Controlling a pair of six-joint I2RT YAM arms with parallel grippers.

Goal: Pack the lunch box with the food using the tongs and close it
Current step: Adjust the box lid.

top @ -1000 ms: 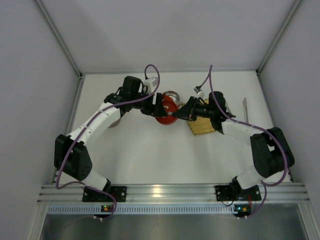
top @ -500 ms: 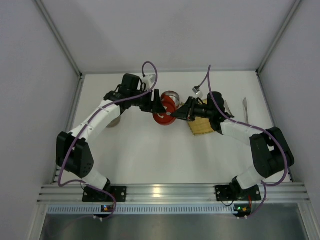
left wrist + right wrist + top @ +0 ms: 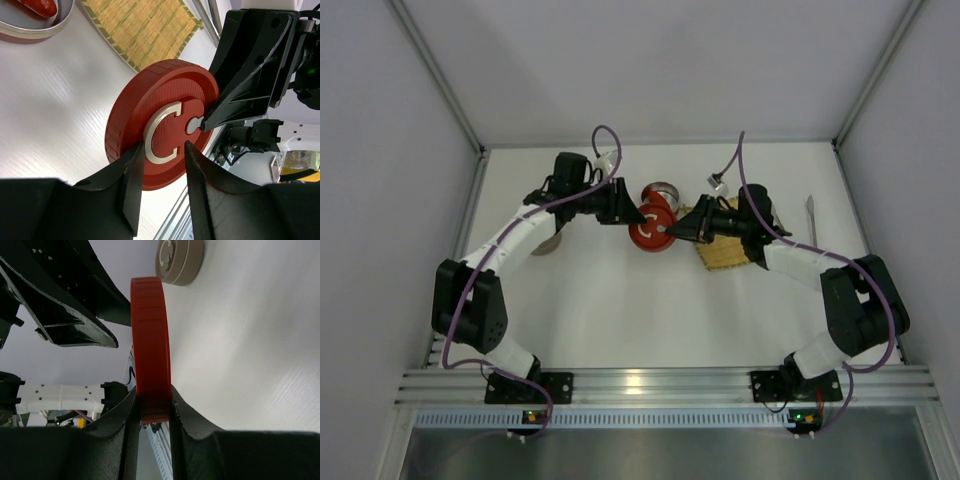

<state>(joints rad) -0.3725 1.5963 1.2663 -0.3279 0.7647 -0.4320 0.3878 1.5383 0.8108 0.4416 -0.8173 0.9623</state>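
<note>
Red lid (image 3: 650, 224) partly hides the tin (image 3: 663, 188) — sausage (image 3: 39, 5) cropped.

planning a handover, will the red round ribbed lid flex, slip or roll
Likely stiff: the red round ribbed lid shows no bend pinched at the rim by the right gripper. On edge, it would probably roll if released. Ribbing should limit slipping.

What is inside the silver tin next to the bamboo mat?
A red sausage piece lies in the silver tin. The rest of its inside falls outside the left wrist view, and the top view is too small to tell.
</note>
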